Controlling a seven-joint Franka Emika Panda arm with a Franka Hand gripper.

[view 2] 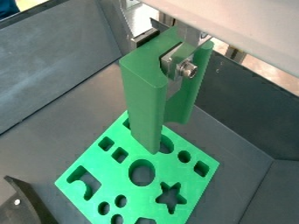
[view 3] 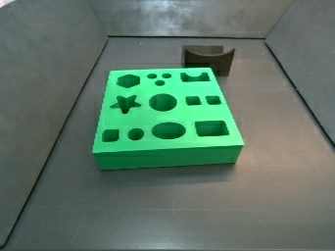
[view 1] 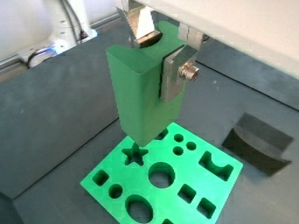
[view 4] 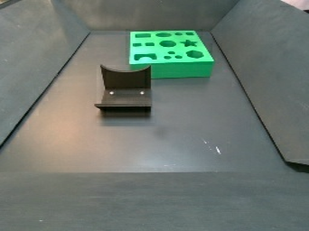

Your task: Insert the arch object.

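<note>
My gripper (view 1: 159,56) is shut on a tall green bar (view 1: 138,96) and holds it upright; both wrist views show this, with the gripper (view 2: 159,52) around the bar's upper end (view 2: 146,105). The bar has a semicircular channel scooped along one face, so its section is an arch: it is the arch object. Its lower end hangs above the bright green board (view 1: 117,182), near the star hole. The board has an arch-shaped hole (view 1: 216,162), which also shows in a wrist view (view 2: 79,181). Neither side view shows the gripper or the bar.
The board (view 3: 144,118) lies flat on the dark floor, also in a side view (view 4: 200,61). The dark fixture (view 3: 207,59) with a scooped top edge stands beside it, seen too in a side view (view 4: 121,90) and a wrist view (view 1: 260,140). Dark sloping walls surround the floor.
</note>
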